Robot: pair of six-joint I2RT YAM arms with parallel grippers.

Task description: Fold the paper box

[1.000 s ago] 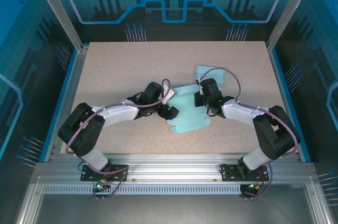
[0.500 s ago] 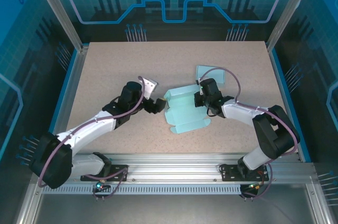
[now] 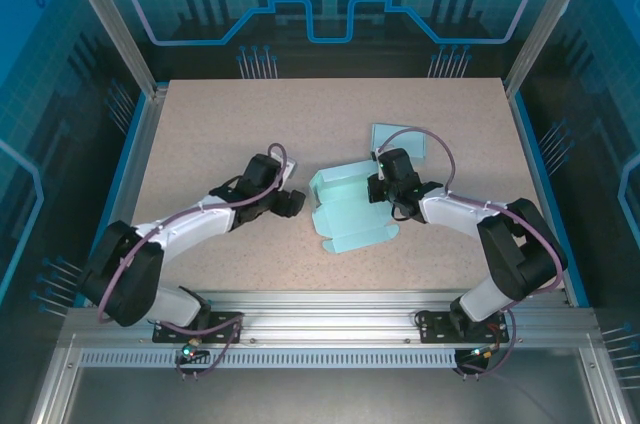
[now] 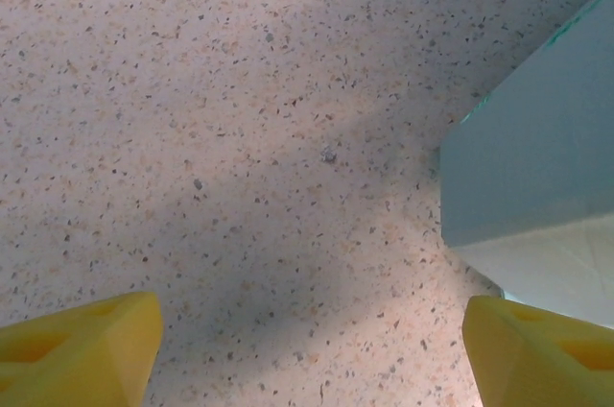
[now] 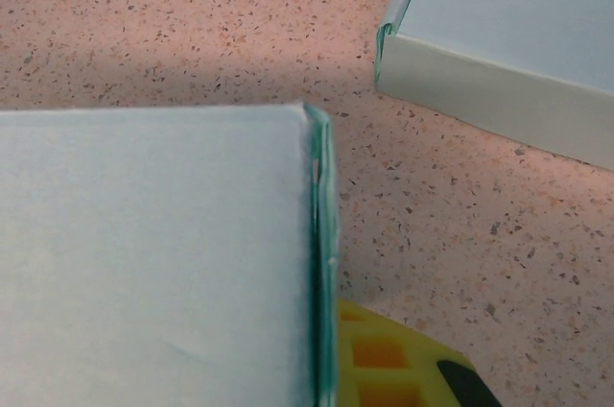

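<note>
the fingers [image 4: 82, 349] of the left gripper [image 3: 296, 202] stand wide apart, one yellow tip in each lower corner of the left wrist view, with nothing but bare speckled table [image 3: 220, 124] between them. this gripper is open and holds nothing. seen from above, it lies low over the table just left of the paper box [image 3: 348, 216], pointing toward it with a small gap between them. in the left wrist view a pale teal corner of the box comes in from the right edge and reaches down close to the right-hand finger; whether the two touch cannot be told.

the right gripper [image 3: 376, 189] is closed on the right side wall of the box. in the right wrist view the far wall fills the lower left as a flat pale panel with the side wall seen edge-on as a darker teal edge, and one yellow finger presses against it just right of the edge. the other finger is hidden behind the panel.

the box sits near the middle of the table, between the two grippers. it is light teal and partly folded: walls stand up along its far and left sides, the middle is open from above, and a flap lies flat on the table at its near end.

a second paper piece [image 3: 400, 138] of the same colour lies flat on the table beyond the right gripper, apart from the box. its folded edge shows in the upper right of the right wrist view.
</note>
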